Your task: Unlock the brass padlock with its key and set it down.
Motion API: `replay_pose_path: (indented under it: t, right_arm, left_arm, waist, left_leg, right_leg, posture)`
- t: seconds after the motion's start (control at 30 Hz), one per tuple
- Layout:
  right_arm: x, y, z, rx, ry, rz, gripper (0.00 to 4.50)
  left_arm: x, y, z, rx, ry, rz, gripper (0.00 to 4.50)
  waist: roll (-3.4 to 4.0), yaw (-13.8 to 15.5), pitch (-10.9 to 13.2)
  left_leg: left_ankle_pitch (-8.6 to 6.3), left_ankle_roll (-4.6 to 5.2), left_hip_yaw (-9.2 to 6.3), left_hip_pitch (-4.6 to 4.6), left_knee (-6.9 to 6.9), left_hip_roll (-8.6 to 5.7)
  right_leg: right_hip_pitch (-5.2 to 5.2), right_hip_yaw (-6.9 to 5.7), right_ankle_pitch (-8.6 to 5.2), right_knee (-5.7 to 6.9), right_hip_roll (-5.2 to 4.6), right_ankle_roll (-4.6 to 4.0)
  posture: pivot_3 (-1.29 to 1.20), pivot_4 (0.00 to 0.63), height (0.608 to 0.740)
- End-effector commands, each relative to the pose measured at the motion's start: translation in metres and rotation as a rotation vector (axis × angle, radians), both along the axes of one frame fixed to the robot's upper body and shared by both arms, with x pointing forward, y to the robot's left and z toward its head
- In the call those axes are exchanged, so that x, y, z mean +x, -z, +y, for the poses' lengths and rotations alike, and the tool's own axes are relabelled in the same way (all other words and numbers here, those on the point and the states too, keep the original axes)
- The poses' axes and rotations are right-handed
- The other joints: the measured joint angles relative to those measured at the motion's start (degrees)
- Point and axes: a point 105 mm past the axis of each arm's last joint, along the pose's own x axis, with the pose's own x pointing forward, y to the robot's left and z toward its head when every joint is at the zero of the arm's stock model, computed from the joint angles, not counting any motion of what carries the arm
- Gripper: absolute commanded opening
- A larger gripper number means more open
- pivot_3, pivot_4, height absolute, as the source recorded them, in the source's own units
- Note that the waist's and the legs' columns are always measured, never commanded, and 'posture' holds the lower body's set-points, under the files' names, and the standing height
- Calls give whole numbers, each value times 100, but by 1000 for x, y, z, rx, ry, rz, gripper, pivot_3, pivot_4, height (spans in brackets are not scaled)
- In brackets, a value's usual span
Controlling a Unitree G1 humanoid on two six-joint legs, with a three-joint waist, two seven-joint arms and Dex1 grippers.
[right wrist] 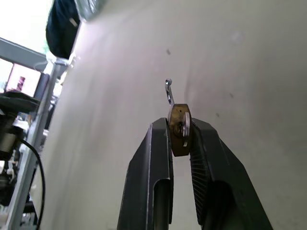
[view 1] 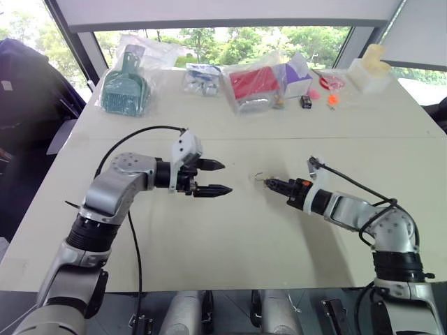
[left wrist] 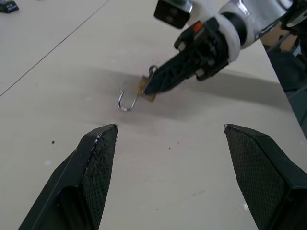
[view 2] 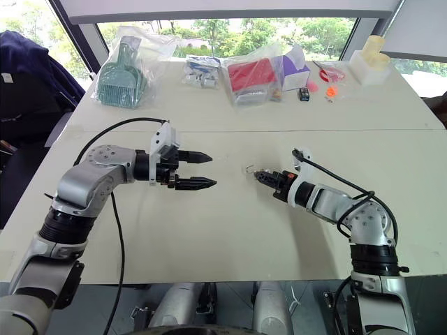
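Right gripper [right wrist: 178, 139] is clamped on the brass padlock [right wrist: 180, 132], body pinched between the two fingertips, held just above the table [view 1: 230, 237]. The silvery shackle [left wrist: 125, 101] sticks out past the fingertips and looks swung free at one end, hooked downward toward the tabletop; can't tell if it touches the surface. In the right wrist view a silver-grey piece lies flat against the padlock face between the fingers, probably the key [right wrist: 185, 128], though I can't confirm. A thin wire ring [left wrist: 152, 70] shows at the padlock's top edge in the left wrist view.

Left gripper [view 1: 218, 177] has its fingers spread wide, nothing between them, pointing across at the right gripper. The padlock sits ahead of its fingertips, apart from them, roughly on the line between the two grippers.

Well beyond both grippers, along the far table edge: a teal dustpan in a bag [view 1: 126, 87], a red box in a bag [view 1: 253, 84], a small black block [view 1: 306, 102], a white foam piece [view 1: 370, 68].
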Motion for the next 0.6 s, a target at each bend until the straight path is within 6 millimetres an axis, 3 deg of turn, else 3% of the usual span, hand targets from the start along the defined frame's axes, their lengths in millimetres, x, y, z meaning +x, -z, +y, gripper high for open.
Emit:
replay_pose_path:
  t: [0.03,0.17,0.33,0.4,0.6]
  right_arm:
    - [6,-8,-7,-10,-8,-36,142]
    - [6,-1,-18,-29,-2,-22,1920]
    - [3,-6,-30,-68,8,-79,4478]
    - [-2,-8,-39,-112,11,-118,4478]
    - [-44,-28,-85,-393,-39,-283,4478]
  left_arm:
    - [-4,-9,-1,-25,3,-33,3662]
    - [-4,-7,-1,-28,-6,-31,3720]
    - [-4,-5,0,-33,-9,-17,3720]
    - [-2,-3,2,-29,-21,-20,3720]
    - [2,0,7,-51,-62,8,3720]
  waist:
    - [0,-2,0]
    - [0,3,0]
    - [-1,15,-1]
    - [0,33,-1]
    - [0,83,0]
  left_leg:
    - [0,0,0,0,0,0]
    - [0,-1,0,0,0,0]
    - [0,0,-1,5,1,0]
    - [-1,1,-4,5,2,-2]
    - [-1,0,-2,-2,2,-8]
  right_leg:
    - [0,0,4,0,1,7]
    - [1,0,6,-1,1,11]
    - [7,0,6,-2,2,10]
    - [9,0,4,-3,0,8]
    - [8,0,-2,-11,-5,1]
  posture:
    - [0,150,735]
    - [0,150,735]
    - [0,150,735]
    - [0,150,735]
    - [0,150,735]
